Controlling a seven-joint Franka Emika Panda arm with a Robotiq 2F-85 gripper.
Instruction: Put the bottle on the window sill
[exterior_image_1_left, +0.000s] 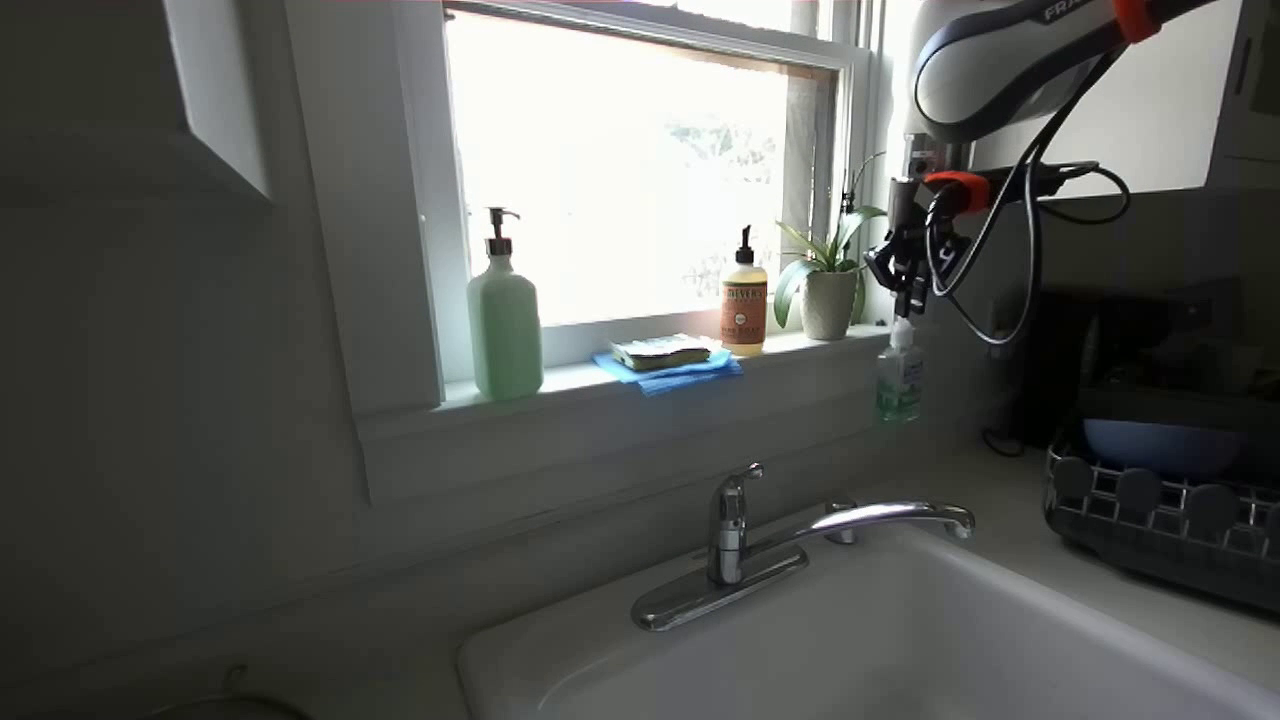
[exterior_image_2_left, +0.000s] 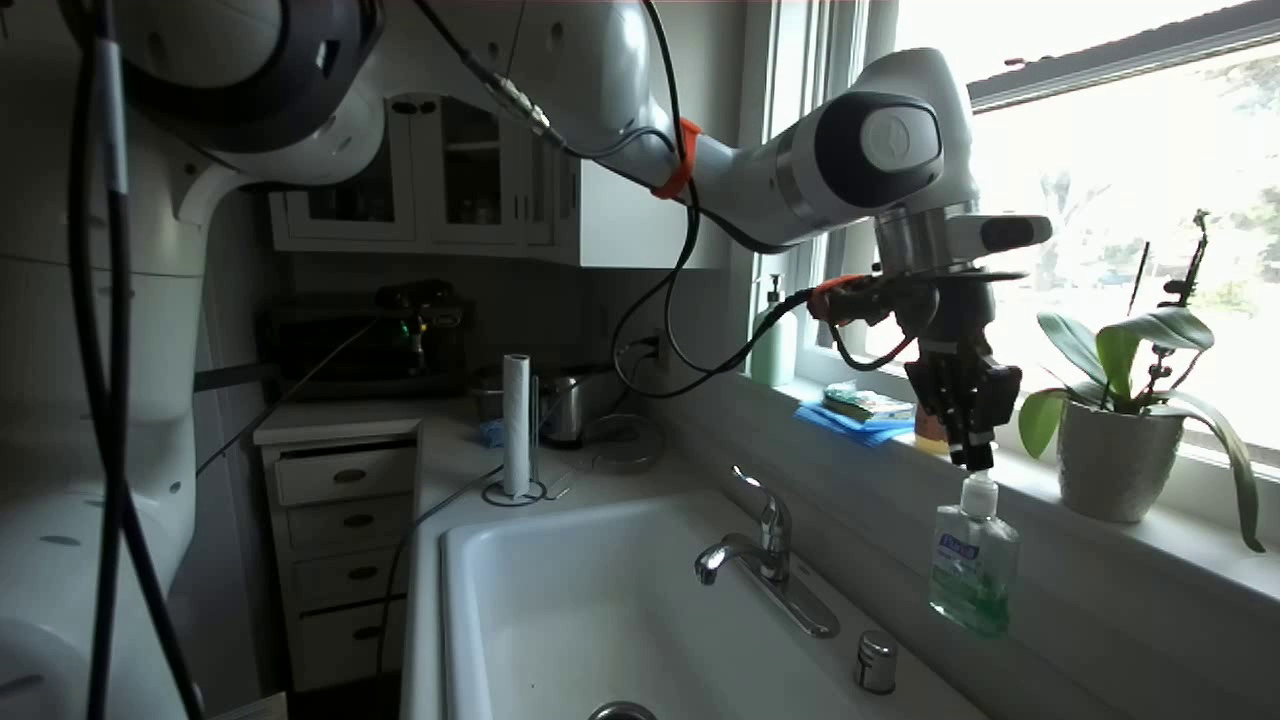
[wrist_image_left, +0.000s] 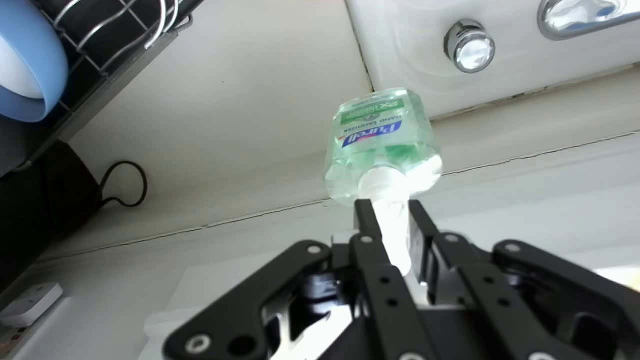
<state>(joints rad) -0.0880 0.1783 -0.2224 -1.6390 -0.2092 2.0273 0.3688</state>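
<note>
Here's the pincer (wrist_image_left: 391, 212), and it's clamped on the white pump (wrist_image_left: 394, 235) of the bottle (wrist_image_left: 380, 145), which hangs roughly upright in the air above the worktop (wrist_image_left: 240, 90). So the pick-up looks done! But check the height: in both exterior views the base hangs lower than the window sill (exterior_image_2_left: 1205, 542), and the bottle is out in front of that ledge, so the placing isn't made yet. What's left, I'd judge: up past the edge, in over the sill, down, let go.

Only the wrist view gives a clear read of "Hand Sanitizer", upside down, and of the pump squeezed from both sides. For the sill's line-up, go to an exterior view: potted plant (exterior_image_1_left: 828, 303), amber soap bottle (exterior_image_1_left: 744, 318), blue cloth (exterior_image_1_left: 690, 376), green dispenser (exterior_image_1_left: 506, 335). In an exterior view the pincer hides all but the foot of that amber soap bottle (exterior_image_2_left: 930, 430). Farther back, an exterior view brings in a white roll (exterior_image_2_left: 516, 430) on a stand and glass-fronted cupboards (exterior_image_2_left: 427, 180), which the wrist view misses.
</note>
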